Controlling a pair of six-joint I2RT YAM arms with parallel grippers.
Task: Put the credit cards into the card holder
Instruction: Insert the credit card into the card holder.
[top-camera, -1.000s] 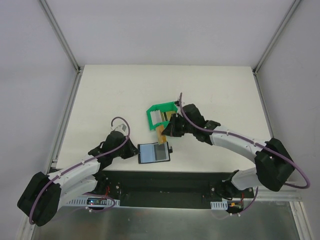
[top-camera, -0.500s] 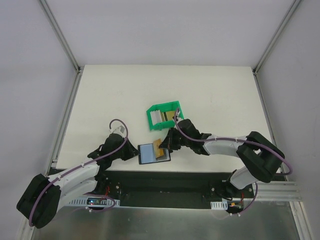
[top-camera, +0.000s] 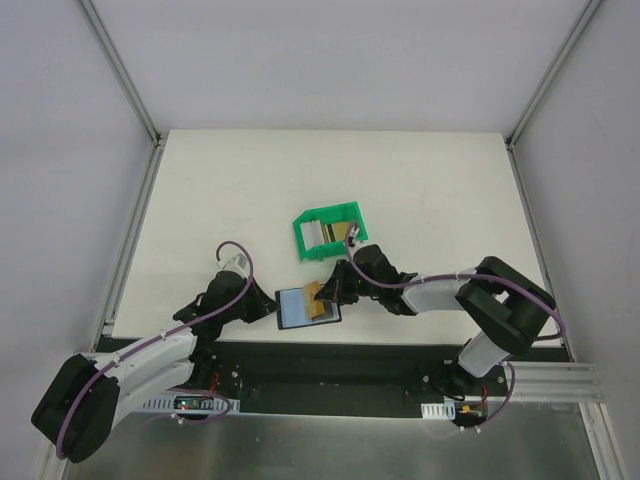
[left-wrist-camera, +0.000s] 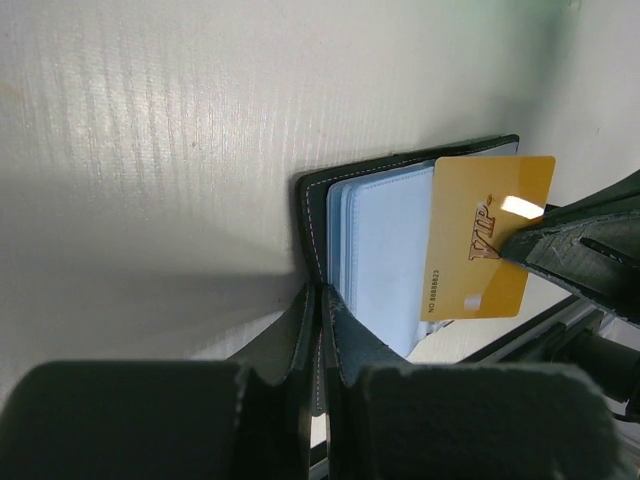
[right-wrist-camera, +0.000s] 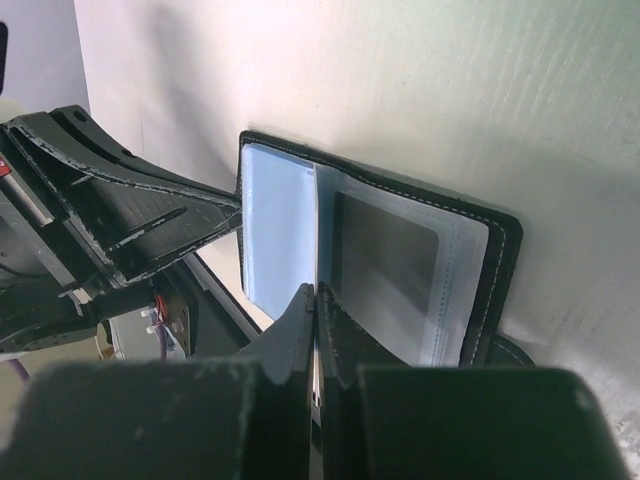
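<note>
Right gripper pinches the card, left gripper clamps the holder edge. Card's tilted, so it might skate across instead of sliding in.

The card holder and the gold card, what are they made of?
The card holder looks like black leather or a fake one: matte, with pale stitching along the edge; its bluish sleeves look like clear plastic. The gold card looks like shiny plastic, with a glare spot.
</note>
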